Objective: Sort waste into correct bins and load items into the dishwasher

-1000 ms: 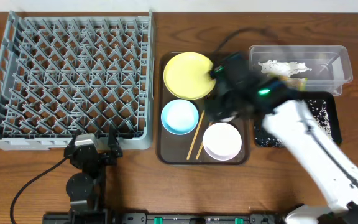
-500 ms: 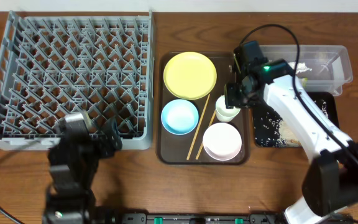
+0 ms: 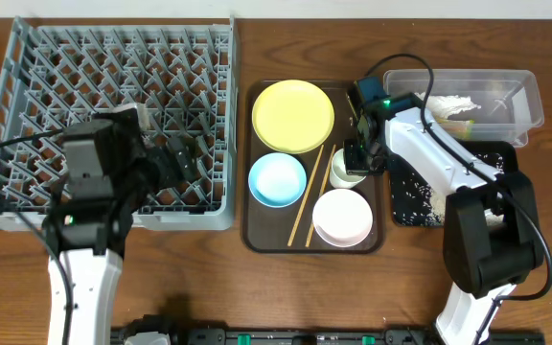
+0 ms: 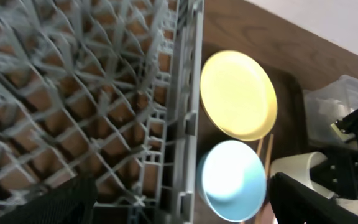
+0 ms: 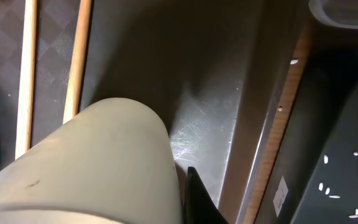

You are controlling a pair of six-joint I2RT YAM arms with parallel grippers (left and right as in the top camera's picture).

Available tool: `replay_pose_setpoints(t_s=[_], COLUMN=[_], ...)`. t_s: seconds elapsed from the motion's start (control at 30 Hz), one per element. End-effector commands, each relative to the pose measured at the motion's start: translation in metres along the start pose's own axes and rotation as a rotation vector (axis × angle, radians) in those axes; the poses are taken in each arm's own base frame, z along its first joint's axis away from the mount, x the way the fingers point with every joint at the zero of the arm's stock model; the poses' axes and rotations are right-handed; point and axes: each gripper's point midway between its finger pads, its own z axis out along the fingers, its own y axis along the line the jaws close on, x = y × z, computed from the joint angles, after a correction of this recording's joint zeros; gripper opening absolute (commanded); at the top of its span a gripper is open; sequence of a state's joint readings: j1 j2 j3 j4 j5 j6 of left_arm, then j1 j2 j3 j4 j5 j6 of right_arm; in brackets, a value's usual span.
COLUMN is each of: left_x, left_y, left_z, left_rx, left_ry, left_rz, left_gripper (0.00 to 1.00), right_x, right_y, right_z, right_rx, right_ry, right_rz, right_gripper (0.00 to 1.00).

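My right gripper (image 3: 356,159) is shut on the rim of the white cup (image 3: 345,174), which stands on the brown tray; in the right wrist view one black finger (image 5: 200,198) presses the outside of the cup (image 5: 86,162) and the other is hidden. The yellow plate (image 3: 293,116), light blue bowl (image 3: 277,179), white bowl (image 3: 343,218) and chopsticks (image 3: 308,199) lie on that tray. My left gripper (image 3: 176,159) hangs open over the front right part of the grey dishwasher rack (image 3: 56,86), holding nothing. A napkin and a wrapper lie in the clear tub (image 3: 525,101). Rice grains are scattered in the black tray (image 3: 501,187).
The brown serving tray (image 3: 253,230) sits between the rack and the two bins. The rack's right wall (image 4: 188,93) runs close beside the plate (image 4: 238,93) and the blue bowl (image 4: 232,180). Bare wooden table lies along the front edge.
My right gripper dropped to the white cup and closed on it. My left arm lifted higher above the rack.
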State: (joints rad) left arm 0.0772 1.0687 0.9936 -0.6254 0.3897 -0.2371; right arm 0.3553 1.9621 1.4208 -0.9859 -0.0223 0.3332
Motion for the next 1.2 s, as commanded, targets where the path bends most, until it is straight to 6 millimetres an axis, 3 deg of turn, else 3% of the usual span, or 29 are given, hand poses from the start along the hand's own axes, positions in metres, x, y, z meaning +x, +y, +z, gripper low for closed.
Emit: replay_pose_setpoints(t_s=[0.0,0.2,0.33,0.43,0.57,0.67,0.93,1.17], left_x=[0.002,0.005,0.005,0.005,0.009,0.012,0.022,0.029], left_y=[-0.014,-0.051,-0.094,-0.119,-0.128,-0.128,-0.138,-0.144], left_z=[0.007,0.012,0.005,-0.006,-0.012,-0.010,-0.006,0.002], left_rx=[0.082,0.318,0.622,0.869,1.053,1.114,1.134,1.097], left_ry=[0.053,0.129,0.203,0.271,0.352,0.400,0.432,0.434], left_rz=[-0.127,-0.127,-0.094,-0.057,-0.052,-0.075,-0.048,-0.022], left_gripper=[0.89,0.87,0.87,0.87,0.87,0.88,0.88,0.88], right_x=[-0.010,-0.038,-0.053,-0.056,-0.051,-0.048,-0.038,-0.018], right_y=[-0.008,0.000,0.028,0.053,0.082,0.100,0.153,0.197], right_z=[-0.015,-0.104,-0.168,-0.196,-0.212,-0.213,-0.195,-0.194], right_rx=[-0.001,-0.218,-0.535,-0.744,-0.946,-1.057,-1.302,-1.377], right_ry=[-0.050,-0.288,-0.443,-0.488,-0.477,-0.443,-0.337,-0.313], right_rz=[0.034,0.046,-0.029,-0.135,-0.252,-0.316,-0.493,-0.634], right_gripper=[0.01,0.01,0.01,0.01,0.01,0.01,0.01,0.01])
